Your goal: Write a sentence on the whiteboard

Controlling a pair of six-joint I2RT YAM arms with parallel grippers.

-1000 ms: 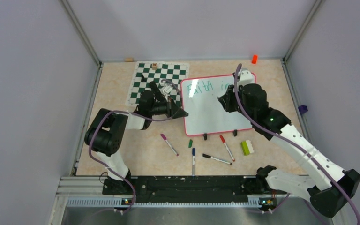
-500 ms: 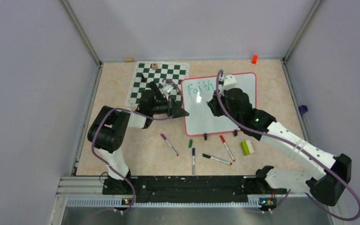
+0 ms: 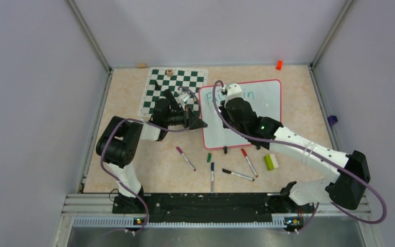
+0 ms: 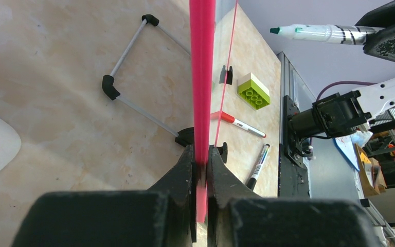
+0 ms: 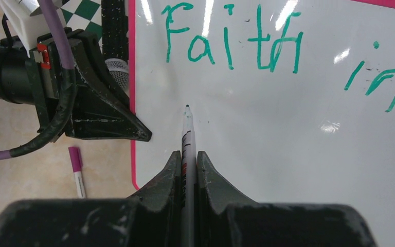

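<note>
The glossy white, pink-framed whiteboard [image 3: 270, 105] sat near the table's far edge, just right of a green-and-white checkered mat [image 3: 175, 82]. The left gripper [image 4: 201, 154] was clamped on the board's left frame, apparently to steady it. The right gripper [image 5: 187, 157] was closed around a slim white marker [image 5: 187, 131]. The marker's tip was poised below the teal handwritten sentence [image 5: 231, 43], which read "Faith in", probably to start the second line.

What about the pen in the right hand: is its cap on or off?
Off. The pen in the right hand shows a bare tip, pointing at the whiteboard under the writing.
</note>
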